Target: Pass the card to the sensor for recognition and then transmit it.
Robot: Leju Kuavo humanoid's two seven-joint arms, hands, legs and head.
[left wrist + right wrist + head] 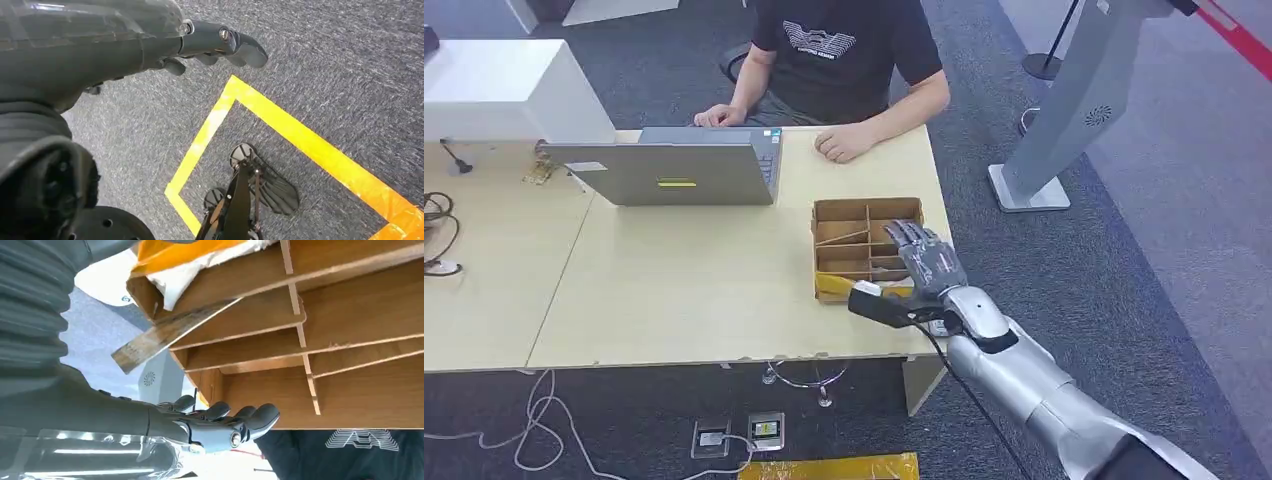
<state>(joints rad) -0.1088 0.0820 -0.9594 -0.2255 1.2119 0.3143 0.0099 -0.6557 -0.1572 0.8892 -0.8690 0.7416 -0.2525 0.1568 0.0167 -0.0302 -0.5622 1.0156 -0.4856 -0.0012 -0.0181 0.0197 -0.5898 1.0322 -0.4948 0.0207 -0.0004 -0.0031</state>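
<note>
brown cardboard divider box; pale matt wood table; rough grey carpet.

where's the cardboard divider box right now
In the head view the cardboard divider box sits on the right part of the table, near its front right corner, right of the laptop, with the right hand over its right side.

This looks like an office or a robot test room. A long pale wooden table stands on dark grey carpet floor, and a person in a black T-shirt sits behind it at an open silver laptop. A white box-shaped device is on the table's far left corner, with black cables beside it. Yellow tape lines mark the carpet, and floor sockets lie under the table edge.
</note>
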